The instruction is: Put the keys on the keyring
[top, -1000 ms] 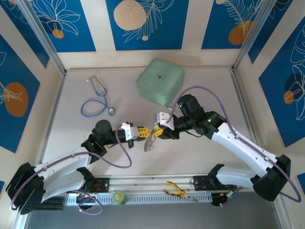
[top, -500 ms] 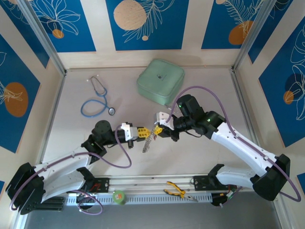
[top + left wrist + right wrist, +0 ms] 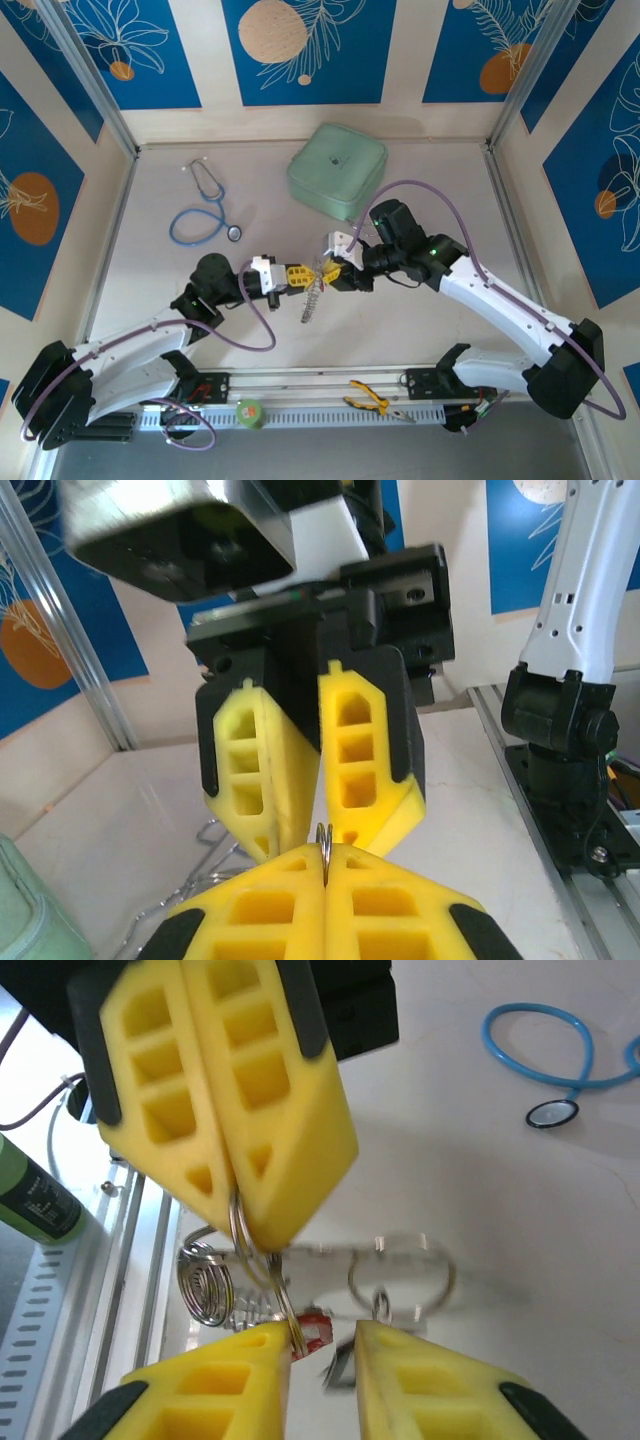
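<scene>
Currently: threading step, mid-air hand-off btwn 2 claws, above centre of table.
L claw: fully closed, tips pinching the thin wire of the keyring; in L wrist view the wire sits edge-on btwn its pads.
R claw: tip-to-tip w/ L claw, jaws part open w/ a small gap. Nothing clamped as far as I can tell; ring wire just brushes the inner face of 1 finger.
Keyring: hangs below the 2 claws, off the table, w/ loops + small metal bits dangling, a coiled piece among them.
Keys: red-tag key dangles just beside R claw's gap. Dark-headed keys can't be picked out, too blurred.
Progress (guess): early-mid; can't tell if any key is truly on the ring.
How to do it well: use L claw as a fixed vise, no regrip. R claw should close on key/tag only, not the ring wire. Line the key hole up w/ the wire end and feed along it in small slow moves. No sideways pull, or the ring twists out of L pads.
Risk: bundle swings, R claw grabs the wrong loop.
</scene>
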